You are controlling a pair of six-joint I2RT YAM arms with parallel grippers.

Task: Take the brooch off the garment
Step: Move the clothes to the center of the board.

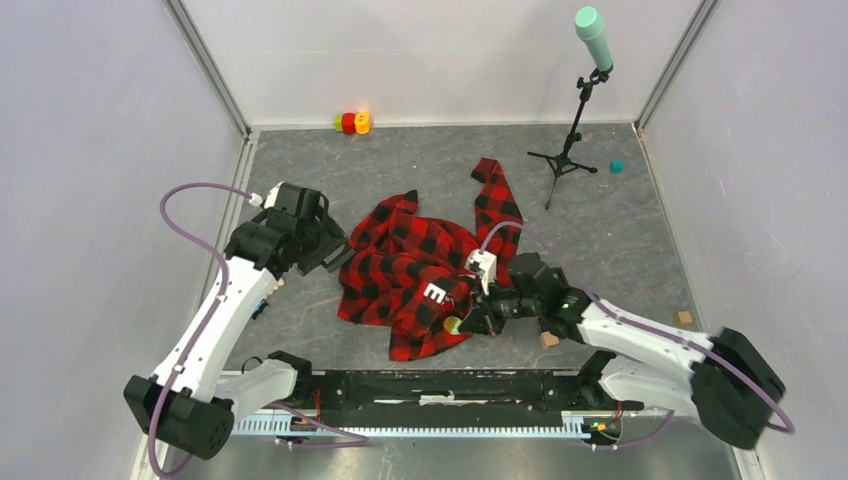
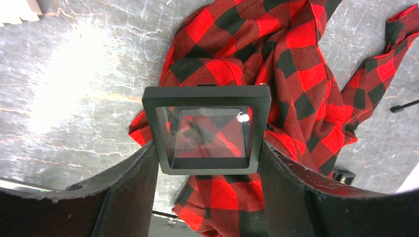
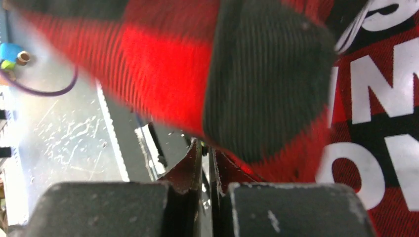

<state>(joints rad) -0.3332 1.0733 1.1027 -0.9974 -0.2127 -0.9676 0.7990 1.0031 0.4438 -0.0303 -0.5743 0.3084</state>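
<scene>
— Where is the garment?

— The garment (image 1: 420, 265) lies crumpled mid-table, with one sleeve stretched toward the back wall and a white block letter (image 1: 436, 293) near its front edge.

— And the arms?

— The right gripper (image 3: 205, 148) is at the near hem, its jaws pressed almost together. Red cloth drapes right over the tips, but I cannot tell whether any is caught between them. The left gripper (image 2: 207, 158) hangs just off the shirt's left edge, clamped on a black-framed clear box (image 2: 207, 94).

— Does the overhead view show that box?

— Yes, its black frame shows at the left fingertips. The left wrist view shows it, square between the two fingers, with the check pattern visible through its window. Likewise the white block letters (image 3: 380, 94) on red-and-black check are plain in the right wrist view, and one is plain in the overhead view too. What the overhead view alone gives is a small yellow-green blob (image 1: 452, 324) at the hem, touching or just beside the right fingertips. It is too small to say what it is.

— The surroundings?

— A grey marbled tabletop (image 1: 400, 160) is enclosed by plain white walls. A microphone stand (image 1: 577, 110) with a green foam head stands at the back right, with a teal object (image 1: 617, 166) near its tripod. Red and yellow toys (image 1: 352, 122) sit against the back wall. Two wooden blocks lie by the right arm, one (image 1: 549, 340) just beside the forearm and one (image 1: 684, 318) nearer the right wall.
</scene>
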